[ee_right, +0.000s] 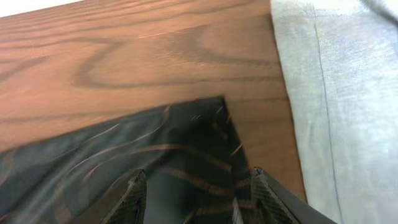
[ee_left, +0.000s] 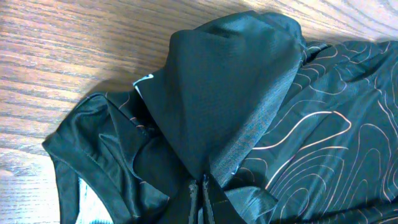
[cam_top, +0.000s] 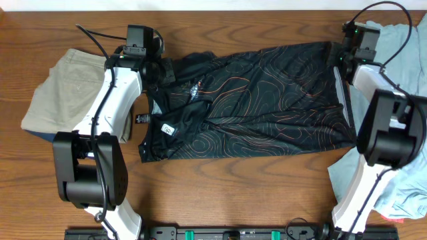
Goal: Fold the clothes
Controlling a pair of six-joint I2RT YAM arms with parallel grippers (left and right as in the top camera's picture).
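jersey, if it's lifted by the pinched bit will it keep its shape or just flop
Probably floppy: the jersey hangs in a soft tent from the left gripper, shut on a pinch of it. Likely light: the thin mesh is held up by that small pinch. It may drag along the smooth table when pulled.
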